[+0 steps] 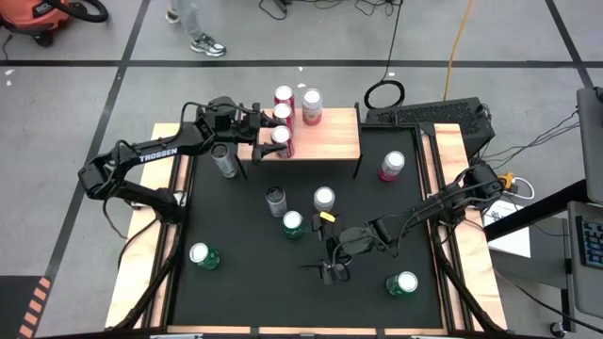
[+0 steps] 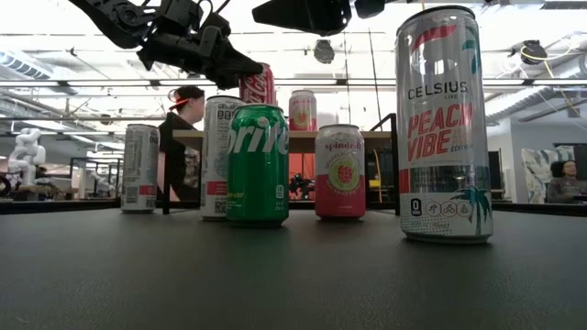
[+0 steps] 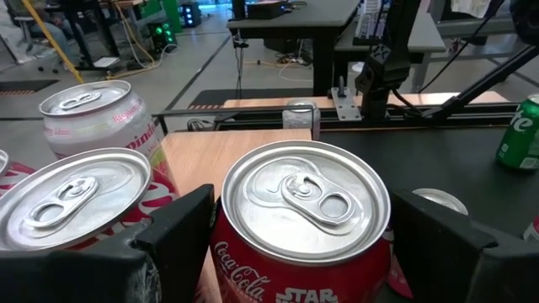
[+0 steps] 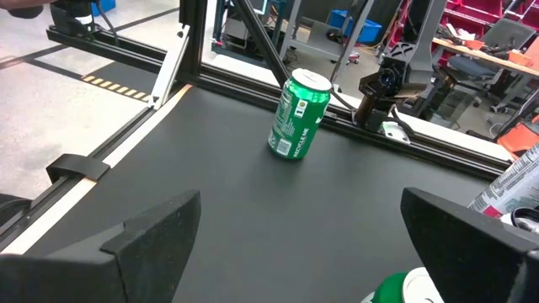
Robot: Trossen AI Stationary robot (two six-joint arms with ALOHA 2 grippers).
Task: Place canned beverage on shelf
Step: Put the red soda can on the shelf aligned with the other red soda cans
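Left gripper [image 1: 273, 135]: at the shelf's front left corner, one finger on either side of a red cola can [image 3: 299, 220], pads against it or very close; I can't tell which.
Red cola can: upright on the wooden shelf [image 1: 330, 139], at its front left edge.
Shelf: along the far side of the black mat [image 1: 245, 282]; it also carries two more red cans [image 1: 282, 106] at the back left and a pink can [image 1: 312, 106] beside them.
Right gripper [image 1: 332, 268]: low over the mat near the front, fingers [image 4: 139, 236] wide apart, nothing between them.
Mat: loose cans standing about, three green ones [image 1: 203, 255], silver ones [image 1: 276, 200] in the middle, and a pink can [image 1: 392, 166] right of the shelf.
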